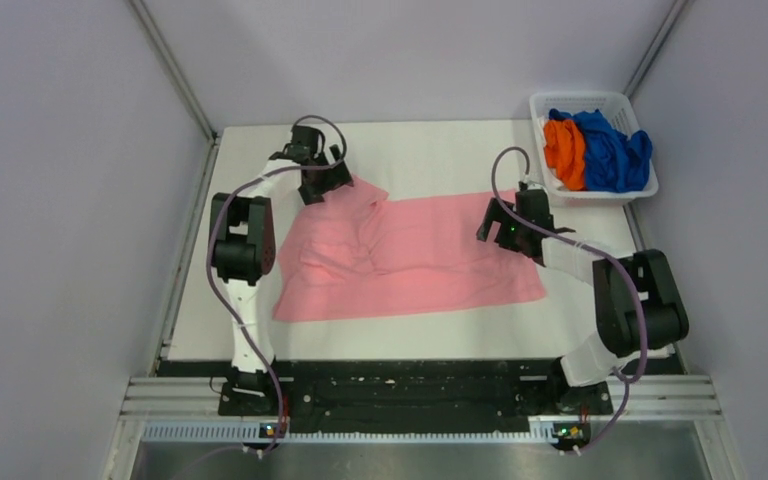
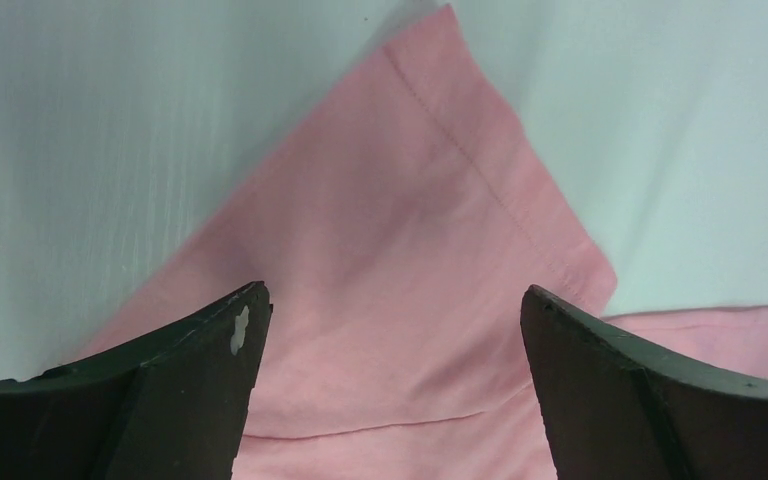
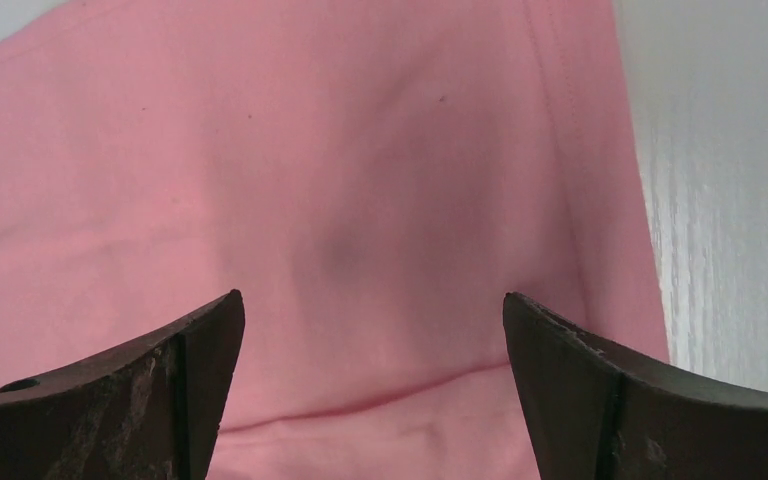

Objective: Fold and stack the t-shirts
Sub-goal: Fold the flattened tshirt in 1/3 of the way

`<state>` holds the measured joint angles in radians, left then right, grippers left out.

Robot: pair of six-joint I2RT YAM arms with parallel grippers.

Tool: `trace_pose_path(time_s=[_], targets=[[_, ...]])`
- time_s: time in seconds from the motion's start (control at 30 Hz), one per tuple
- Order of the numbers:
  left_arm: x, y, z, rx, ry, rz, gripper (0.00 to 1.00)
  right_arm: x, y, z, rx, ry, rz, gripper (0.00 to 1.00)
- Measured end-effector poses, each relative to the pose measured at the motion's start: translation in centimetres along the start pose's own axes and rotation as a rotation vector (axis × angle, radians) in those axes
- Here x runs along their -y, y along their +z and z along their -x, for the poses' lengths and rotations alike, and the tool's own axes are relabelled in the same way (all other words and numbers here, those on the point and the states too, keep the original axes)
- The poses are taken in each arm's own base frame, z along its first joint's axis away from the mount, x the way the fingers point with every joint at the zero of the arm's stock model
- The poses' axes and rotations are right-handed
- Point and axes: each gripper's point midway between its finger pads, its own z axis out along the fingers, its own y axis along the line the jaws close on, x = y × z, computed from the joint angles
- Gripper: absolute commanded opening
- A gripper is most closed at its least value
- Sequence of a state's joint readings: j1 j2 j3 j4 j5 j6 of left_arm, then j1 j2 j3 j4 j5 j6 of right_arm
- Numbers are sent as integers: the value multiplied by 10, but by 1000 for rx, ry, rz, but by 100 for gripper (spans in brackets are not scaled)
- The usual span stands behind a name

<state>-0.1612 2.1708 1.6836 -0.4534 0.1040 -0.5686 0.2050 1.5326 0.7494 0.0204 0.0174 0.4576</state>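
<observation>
Here, left tool, right tool both spread over pink t-shirt; basket holds orange t-shirt, blue t-shirt.

Pink t-shirt lies spread on the white table, left gripper over its far-left sleeve, right gripper over its right end. The far-right white basket holds an orange t-shirt and a blue t-shirt.

We are looking down on a white table boxed in by pale lilac walls, with grey metal struts climbing the back corners. Soft, even light is falling, and a perforated rail is edging the near side.
</observation>
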Motion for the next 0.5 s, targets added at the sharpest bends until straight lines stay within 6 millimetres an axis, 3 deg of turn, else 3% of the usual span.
trace_pose_path(time_s=[0.07,0.23,0.5], targets=[[-2,1,7,16,-16,-7,99,0,10,-3,-21,12,-5,99],[-16,4,15,29,-63,8,99,-3,22,12,8,34,-23,99],[-59,-7,35,77,-147,74,99,1,31,21,18,38,-65,99]])
